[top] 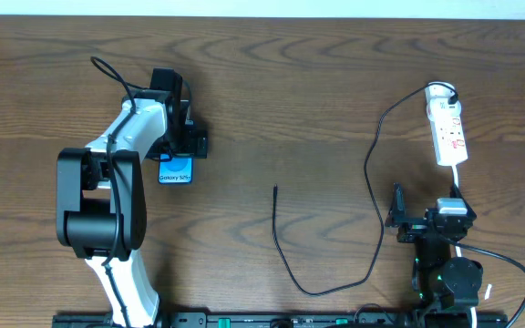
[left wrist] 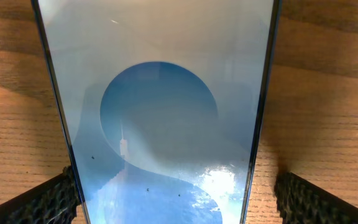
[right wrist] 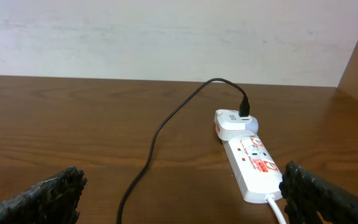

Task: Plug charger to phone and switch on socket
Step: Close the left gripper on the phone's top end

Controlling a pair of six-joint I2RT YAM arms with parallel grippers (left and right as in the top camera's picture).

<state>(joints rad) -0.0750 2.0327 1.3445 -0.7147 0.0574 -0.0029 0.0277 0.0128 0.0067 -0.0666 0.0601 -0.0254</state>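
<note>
Overhead alone shows charger (top: 276, 214) tip loose — left tool (left wrist: 179, 199) apart astride phone (left wrist: 160, 93), right tool (right wrist: 179, 193) apart facing socket (right wrist: 253, 165).

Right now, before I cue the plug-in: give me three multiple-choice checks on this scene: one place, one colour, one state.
1. The charger tip lies: A) on the table between phone and socket; B) in the phone's port; C) in an end effector.
2. Socket casing colour: A) black; B) white; C) blue.
3. Right end effector is: A) shut on the charger; B) shut on the socket; C) open, empty.
Answers: 1A, overhead shows the tip on bare wood, apart from both. 2B, white in both views. 3C, its wrist view shows it spread wide, nothing between.
</note>
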